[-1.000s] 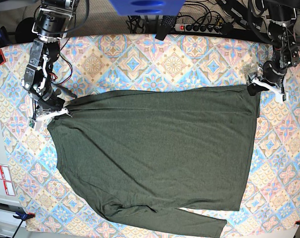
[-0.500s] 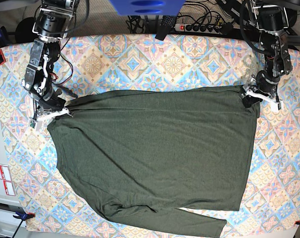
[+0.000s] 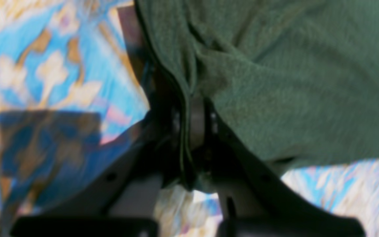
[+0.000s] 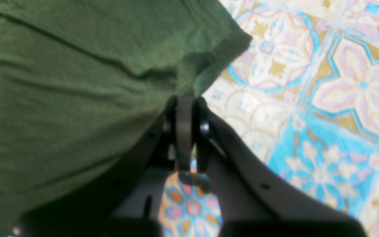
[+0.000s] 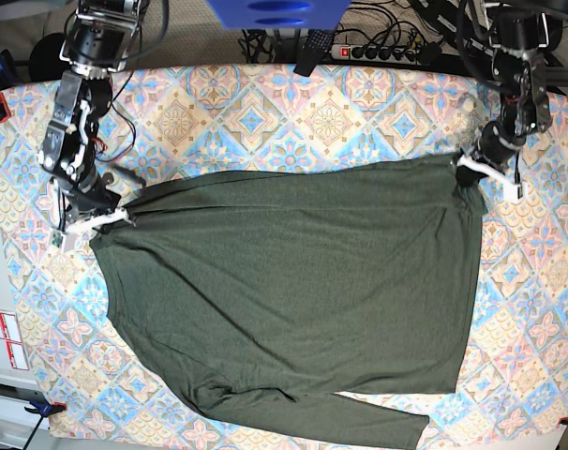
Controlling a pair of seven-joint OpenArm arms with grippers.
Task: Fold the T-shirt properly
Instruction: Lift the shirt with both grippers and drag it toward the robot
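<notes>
The dark olive-green T-shirt point(image 5: 293, 291) lies spread flat across the patterned table, one long sleeve point(image 5: 359, 420) running along its near edge. My left gripper point(image 5: 471, 172) is at the shirt's far right corner, shut on it. In the left wrist view the T-shirt point(image 3: 291, 82) has a bunched edge pinched in the left gripper point(image 3: 191, 128). My right gripper point(image 5: 117, 216) holds the far left corner. In the right wrist view a hemmed corner of the T-shirt point(image 4: 61, 82) is clamped in the right gripper point(image 4: 184, 128).
A colourful tiled tablecloth point(image 5: 265, 112) covers the table. A power strip point(image 5: 378, 49) and cables lie along the back edge, beside a blue object point(image 5: 275, 11). Red-and-white labels point(image 5: 3, 337) sit at the left edge, with a clamp point(image 5: 40, 408) at the near left corner.
My left gripper went from open beside the far right corner to shut on it. The right arm shifted slightly, still holding its corner.
</notes>
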